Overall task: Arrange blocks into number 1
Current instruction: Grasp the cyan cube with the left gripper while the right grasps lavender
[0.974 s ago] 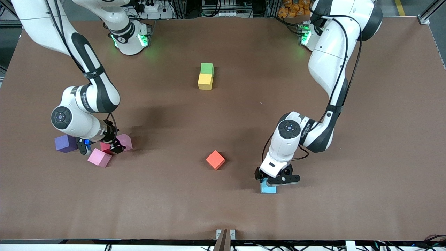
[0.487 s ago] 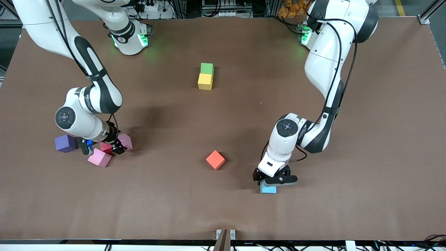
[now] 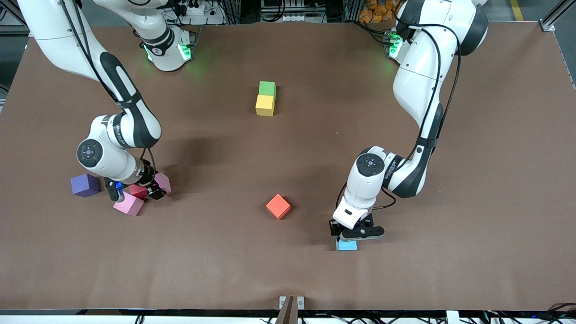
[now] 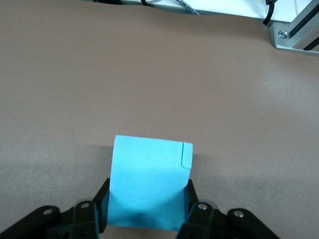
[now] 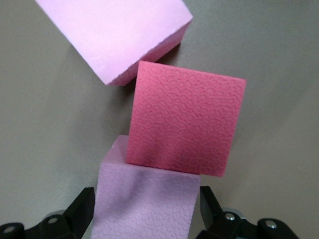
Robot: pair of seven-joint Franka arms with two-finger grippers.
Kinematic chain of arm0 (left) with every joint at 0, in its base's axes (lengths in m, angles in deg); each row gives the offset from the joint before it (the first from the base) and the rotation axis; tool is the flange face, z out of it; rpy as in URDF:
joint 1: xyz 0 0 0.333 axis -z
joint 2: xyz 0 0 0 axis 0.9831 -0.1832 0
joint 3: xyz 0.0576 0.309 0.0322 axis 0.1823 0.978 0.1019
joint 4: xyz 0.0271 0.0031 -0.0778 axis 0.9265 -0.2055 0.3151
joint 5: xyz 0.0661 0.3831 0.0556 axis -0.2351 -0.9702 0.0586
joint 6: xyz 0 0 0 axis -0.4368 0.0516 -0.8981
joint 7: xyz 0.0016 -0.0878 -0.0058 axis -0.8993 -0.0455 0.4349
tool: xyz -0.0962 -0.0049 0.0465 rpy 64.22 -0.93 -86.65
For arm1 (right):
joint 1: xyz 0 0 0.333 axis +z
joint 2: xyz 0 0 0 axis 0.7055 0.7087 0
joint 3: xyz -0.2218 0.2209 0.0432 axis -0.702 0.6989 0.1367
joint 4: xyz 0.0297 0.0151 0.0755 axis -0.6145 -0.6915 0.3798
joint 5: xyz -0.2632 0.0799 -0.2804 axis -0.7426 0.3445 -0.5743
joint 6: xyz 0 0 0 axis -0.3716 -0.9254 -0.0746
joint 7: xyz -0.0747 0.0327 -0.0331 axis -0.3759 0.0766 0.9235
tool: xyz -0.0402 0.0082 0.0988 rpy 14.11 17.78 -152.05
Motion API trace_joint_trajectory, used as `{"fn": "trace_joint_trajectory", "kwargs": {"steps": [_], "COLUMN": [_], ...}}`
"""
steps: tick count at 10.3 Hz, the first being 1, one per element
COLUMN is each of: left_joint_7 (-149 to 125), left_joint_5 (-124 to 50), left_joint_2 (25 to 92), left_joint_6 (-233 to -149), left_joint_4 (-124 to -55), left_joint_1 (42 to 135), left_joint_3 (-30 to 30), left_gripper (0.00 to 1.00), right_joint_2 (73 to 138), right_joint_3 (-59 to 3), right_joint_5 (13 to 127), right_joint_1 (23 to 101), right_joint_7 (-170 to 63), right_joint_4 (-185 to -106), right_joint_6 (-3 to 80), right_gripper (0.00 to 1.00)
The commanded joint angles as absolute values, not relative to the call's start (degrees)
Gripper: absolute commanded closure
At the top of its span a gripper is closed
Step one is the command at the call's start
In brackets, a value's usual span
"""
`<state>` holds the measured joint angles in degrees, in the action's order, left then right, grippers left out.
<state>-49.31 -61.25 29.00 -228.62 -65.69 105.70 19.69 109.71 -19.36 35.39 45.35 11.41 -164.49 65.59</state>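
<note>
1. Front view: green block [image 3: 267, 87] touches yellow block [image 3: 264, 105] at mid-counter [image 3: 472, 189]; orange block [image 3: 278, 206] lies nearer the camera. Purple block [image 3: 84, 185] sits toward the right arm's end.
2. Left wrist view: left hand [image 4: 147, 211] is closing on the light blue block [image 4: 148, 188] on the counter.
3. Right wrist view: right hand [image 5: 145, 209] straddles a pale pink block [image 5: 144, 209]; it is not yet gripped. Red block [image 5: 185, 118] touches that block.

A robotics lab: two white arms [image 3: 418, 76] bolted along a brown-covered surface [image 3: 495, 180], with aluminium framing [image 3: 551, 18] and cabling above its top edge.
</note>
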Motion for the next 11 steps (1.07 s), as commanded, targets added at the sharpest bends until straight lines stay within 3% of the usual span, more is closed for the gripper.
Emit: {"fn": "trace_joint_trajectory", "kwargs": {"steps": [1,3,7,9,11], "left_joint_7": [-52.1,-57.5,-75.3,-81.6,-86.5], "left_joint_5": [-59.2,-59.0,-59.1,-59.1,-59.0], "left_joint_2": [30.2,33.7,41.0,47.4,56.5], "left_joint_6": [-227.7,-218.3,-200.7,-194.4,-194.4], "left_joint_4": [-65.6,-66.2,-69.4,-76.8,-89.4], "left_joint_1": [107.3,110.0,117.8,120.6,121.1], "left_joint_3": [20.4,20.2,15.8,11.8,7.2], "left_gripper": [1.0,1.0,1.0,1.0,1.0], "right_joint_2": [108.3,107.3,103.9,103.2,102.3], "right_joint_3": [-18.7,-18.5,-8.9,-6.7,-6.8], "right_joint_5": [34.7,35.0,35.0,34.9,34.8], "right_joint_1": [45.0,45.8,46.2,45.8,43.9], "right_joint_7": [4.4,1.5,-5.6,-5.5,-6.9], "right_joint_4": [-164.4,-163.4,-161.0,-160.6,-160.0], "right_joint_6": [62.2,61.5,59.6,59.3,59.0], "right_gripper": [1.0,1.0,1.0,1.0,1.0]}}
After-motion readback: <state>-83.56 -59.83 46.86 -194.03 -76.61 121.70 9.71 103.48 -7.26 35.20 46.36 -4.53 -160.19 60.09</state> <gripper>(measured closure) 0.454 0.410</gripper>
